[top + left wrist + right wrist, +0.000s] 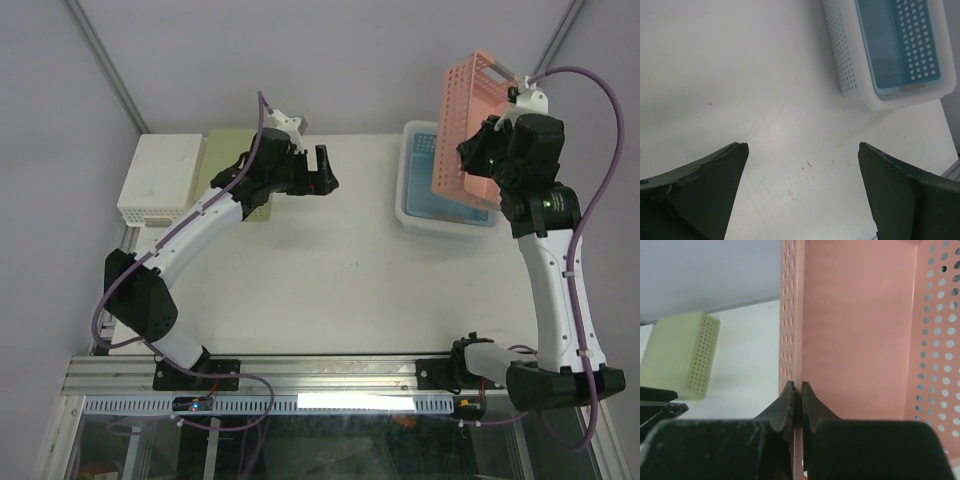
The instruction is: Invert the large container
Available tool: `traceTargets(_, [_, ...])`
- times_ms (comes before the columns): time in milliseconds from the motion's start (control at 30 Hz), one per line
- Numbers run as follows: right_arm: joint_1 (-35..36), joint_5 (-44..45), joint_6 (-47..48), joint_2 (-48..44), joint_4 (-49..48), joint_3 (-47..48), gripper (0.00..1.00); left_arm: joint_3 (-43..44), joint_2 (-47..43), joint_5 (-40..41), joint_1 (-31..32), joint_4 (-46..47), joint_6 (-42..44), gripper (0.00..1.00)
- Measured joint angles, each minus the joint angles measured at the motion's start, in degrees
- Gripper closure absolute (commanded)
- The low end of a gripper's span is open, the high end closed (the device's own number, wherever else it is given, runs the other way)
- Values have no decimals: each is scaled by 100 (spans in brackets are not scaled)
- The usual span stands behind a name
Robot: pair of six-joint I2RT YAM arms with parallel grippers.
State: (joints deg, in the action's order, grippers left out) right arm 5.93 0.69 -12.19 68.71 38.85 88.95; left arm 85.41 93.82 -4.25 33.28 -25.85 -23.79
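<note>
– Pink perforated plastic, was that the large container (465, 120) on record?

– It was. It was off the table (330, 270), tipped up on edge at the far right. In the overhead view it overlapped the white tub (420, 215) beneath it.

– What held it?

– The right pincer (478, 150). On the right wrist camera its two fingers were clamped on one slotted side wall of the pink container (855, 330), one finger on each face, with the fingertips nearly meeting. The solid base panel and a wall of round holes showed past the right pincer (795, 390).

– And the left arm?

– The left pincer (326, 172) was spread wide and gripped nothing. It hung over the bare middle of the table, towards the far edge. On its own camera only table surface lay between the fingers of the left pincer (802, 145).

– Other items noted?

– A blue basket (430, 200) was nested inside the white tub. From the left wrist, both the white tub (840, 50) and the blue basket (890, 45) showed rows of holes. A yellow-green basket (215, 160) sat at the far left, just beside a white box (160, 180). The yellow-green basket (680, 352) also showed on the right wrist camera.

– Any writing or brand marks?

– One small tan strip (912, 86) on the blue basket's near rim. It was too blurred to read.
</note>
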Motion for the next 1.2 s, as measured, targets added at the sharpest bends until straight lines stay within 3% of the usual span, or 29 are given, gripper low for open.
traceTargets(133, [-9, -732, -66, -553, -2, -522, 100, -382, -483, -59, 0, 52, -57, 1])
traceTargets(267, [0, -2033, -487, -1104, -236, -1202, 100, -737, -1139, 116, -74, 39, -146, 1])
traceTargets(433, [92, -3829, -1593, -1652, -1453, -2448, 100, -1005, -2216, 743, -538, 20, -590, 1])
traceTargets(567, [470, -4581, -2511, -1757, -2544, -3412, 100, -1097, -2977, 1403, -699, 22, -911, 1])
traceTargets(767, [1722, -4614, -3956, -1690, -4503, -4719, 100, -1119, -3440, 1908, -697, 74, -1207, 1])
traceTargets(933, [2614, -4098, -5482, -887, -6944, -5602, 100, -1132, -3370, 1937, -697, 59, -1285, 1])
traceTargets(1200, [2916, -2699, -7744, 625, -10498, -6898, 100, -1143, -3364, 1934, -697, 63, -1283, 1])
